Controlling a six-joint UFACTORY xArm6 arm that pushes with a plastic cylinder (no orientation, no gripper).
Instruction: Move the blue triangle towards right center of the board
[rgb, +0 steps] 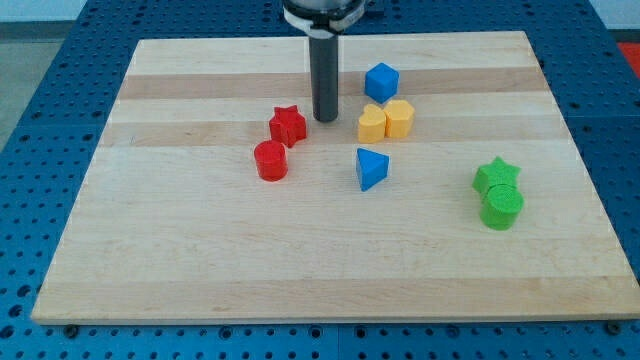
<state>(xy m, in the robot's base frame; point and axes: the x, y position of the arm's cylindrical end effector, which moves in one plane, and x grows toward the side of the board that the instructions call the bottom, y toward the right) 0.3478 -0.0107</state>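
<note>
The blue triangle (371, 168) is found near the wooden board's (200, 260) centre, free of contact. My tip (326, 119) is set at its 11 o'clock, beside the red star (288, 125). Two yellow blocks (385, 120) sit at 12 o'clock. No jaws are fitted.
</note>
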